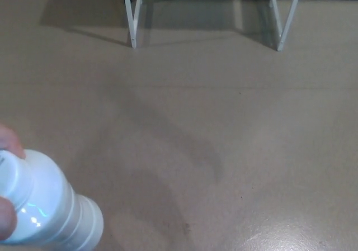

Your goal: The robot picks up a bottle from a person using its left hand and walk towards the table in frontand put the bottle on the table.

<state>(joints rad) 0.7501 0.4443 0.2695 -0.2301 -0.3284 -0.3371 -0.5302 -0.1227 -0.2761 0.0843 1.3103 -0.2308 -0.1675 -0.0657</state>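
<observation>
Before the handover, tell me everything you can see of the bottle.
The bottle is white and glossy and looks like plastic. It has ribbed rings around its body and a narrower stepped end toward picture left. It sits in the lower left corner of the head view, tilted, held above the beige floor and partly cut off by the frame. A person's fingertips touch it at the left edge, above and below. No robot hand shows.

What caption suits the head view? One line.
A person's fingers hold a white bottle at lower left; table legs ahead.

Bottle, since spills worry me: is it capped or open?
Capped: a white cap closes the end of the bottle, between a person's fingers.
</observation>
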